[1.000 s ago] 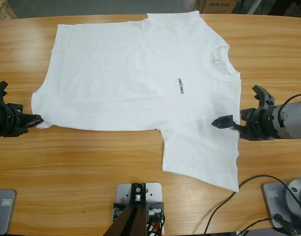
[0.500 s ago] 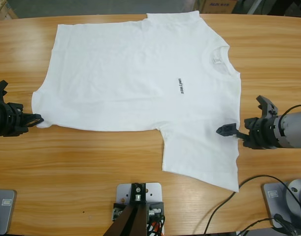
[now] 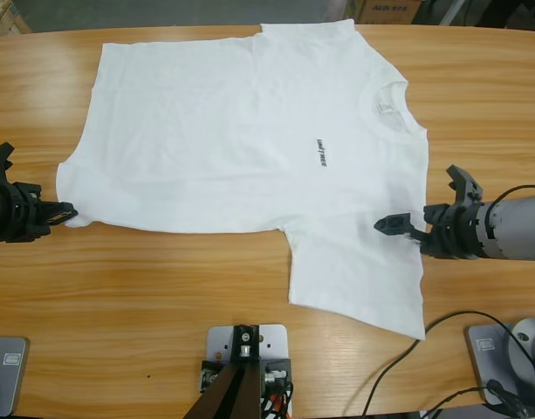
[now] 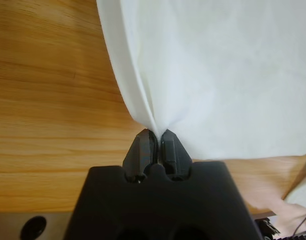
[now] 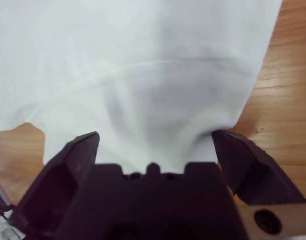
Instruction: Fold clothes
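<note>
Currently your white T-shirt point(image 3: 250, 140) lies spread flat across the wooden bench point(image 3: 162, 288), collar point(image 3: 385, 105) toward your right side, small dark lettering point(image 3: 322, 152) on the chest. Your left tool point(image 3: 62, 210) is clenched on a pinch of the shirt's hem corner point(image 4: 155, 127) at the left edge. Your right tool point(image 3: 420, 205) is released, jaws spread wide, straddling the shirt's edge by the near sleeve point(image 3: 359, 279). Cardboard boxes point(image 3: 385, 10) sit beyond the bench's far edge.

Long wooden table point(image 3: 162, 297) (cardboard boxes point(image 3: 385, 10) behind).
</note>
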Tool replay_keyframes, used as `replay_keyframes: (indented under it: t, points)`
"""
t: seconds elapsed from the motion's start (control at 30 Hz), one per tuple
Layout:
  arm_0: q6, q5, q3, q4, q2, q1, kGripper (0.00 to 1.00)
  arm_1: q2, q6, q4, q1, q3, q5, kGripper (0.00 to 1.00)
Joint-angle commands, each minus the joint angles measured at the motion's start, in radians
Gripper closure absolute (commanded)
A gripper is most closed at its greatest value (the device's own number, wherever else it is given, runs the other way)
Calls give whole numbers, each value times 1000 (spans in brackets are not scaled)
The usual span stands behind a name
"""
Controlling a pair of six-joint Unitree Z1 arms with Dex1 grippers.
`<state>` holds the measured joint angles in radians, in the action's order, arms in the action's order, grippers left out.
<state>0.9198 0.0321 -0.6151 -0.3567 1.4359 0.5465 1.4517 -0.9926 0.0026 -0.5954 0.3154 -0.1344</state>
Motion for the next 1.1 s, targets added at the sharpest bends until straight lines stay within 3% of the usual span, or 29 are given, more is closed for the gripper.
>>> replay_keyframes:
  t: [0.03,0.47,0.7,1.1]
  points:
    - [-30,-11,-5,0,-1,-36,1000,51,-31,35,-9,-27,47,64]
    - [-74,-11,-25,-5,24,-106,1000,-15,-2,98,-11,-14,42,69]
    - [-76,-12,-25,-4,24,-108,1000,-31,78,259,-79,185,80,64]
    - [-78,-11,-25,-4,25,-108,1000,7,3,237,-81,123,75,64]
